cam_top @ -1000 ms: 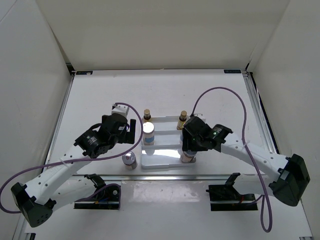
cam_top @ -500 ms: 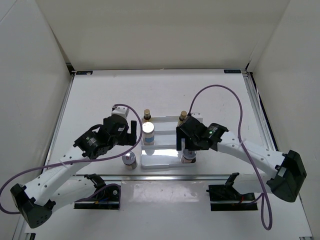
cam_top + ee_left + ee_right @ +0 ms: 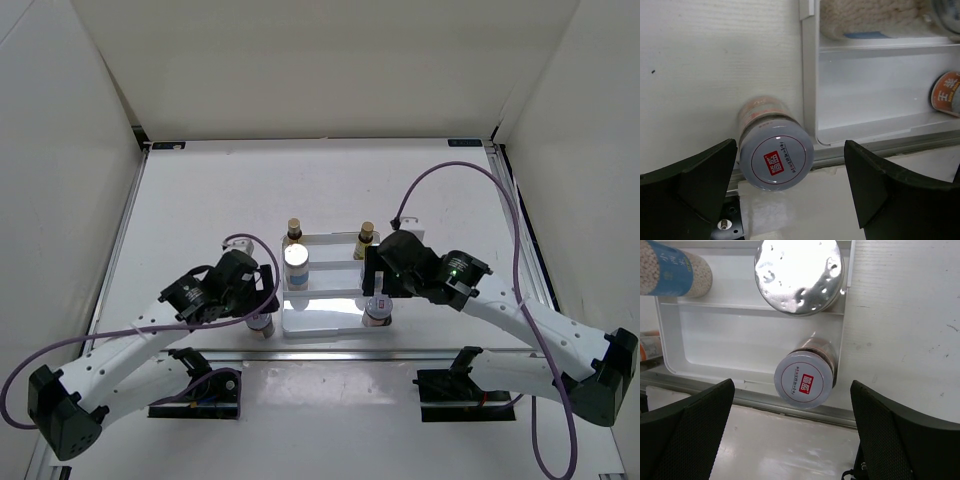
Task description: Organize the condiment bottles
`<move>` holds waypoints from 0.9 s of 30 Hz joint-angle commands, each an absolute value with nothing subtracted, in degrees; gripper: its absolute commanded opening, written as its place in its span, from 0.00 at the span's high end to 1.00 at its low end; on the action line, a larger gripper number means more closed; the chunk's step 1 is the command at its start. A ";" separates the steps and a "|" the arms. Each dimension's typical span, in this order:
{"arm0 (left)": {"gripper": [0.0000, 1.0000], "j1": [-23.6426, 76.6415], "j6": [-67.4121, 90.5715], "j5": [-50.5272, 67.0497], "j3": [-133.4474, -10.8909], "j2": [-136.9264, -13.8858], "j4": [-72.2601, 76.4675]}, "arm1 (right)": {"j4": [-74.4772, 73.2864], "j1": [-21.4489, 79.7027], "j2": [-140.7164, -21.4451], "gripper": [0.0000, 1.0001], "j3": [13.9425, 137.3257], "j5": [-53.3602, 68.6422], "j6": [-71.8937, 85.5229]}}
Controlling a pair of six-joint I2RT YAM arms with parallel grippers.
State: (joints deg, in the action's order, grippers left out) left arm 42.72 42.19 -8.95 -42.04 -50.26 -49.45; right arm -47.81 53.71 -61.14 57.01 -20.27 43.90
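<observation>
The white stepped tray (image 3: pixel 320 322) holds two amber bottles (image 3: pixel 294 230) (image 3: pixel 366 234) at its back. One white bottle (image 3: pixel 297 263) with a silver lid stands on the middle step. A second silver lid (image 3: pixel 799 275) shows in the right wrist view. A short jar (image 3: pixel 377 311) (image 3: pixel 803 378) stands in the tray's front right corner. My right gripper (image 3: pixel 372 284) (image 3: pixel 792 385) hangs open above it, not touching. Another short jar (image 3: pixel 261 325) (image 3: pixel 776 156) stands on the table just left of the tray. My left gripper (image 3: pixel 262 303) (image 3: pixel 790 150) is open above it, one finger on each side.
A metal rail (image 3: pixel 330 352) runs along the table's near edge, right in front of the tray and both jars. White walls enclose the table on three sides. The arms' purple cables (image 3: pixel 450 180) loop above the table.
My right gripper opened, let go of the jar in the tray's front right corner and rose off it. My left gripper moved toward the near edge, over the jar beside the tray.
</observation>
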 commanded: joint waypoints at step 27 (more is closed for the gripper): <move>0.89 42.98 44.92 -11.60 -52.10 -49.13 -51.77 | -52.12 54.05 -56.51 0.00 55.90 -23.64 44.99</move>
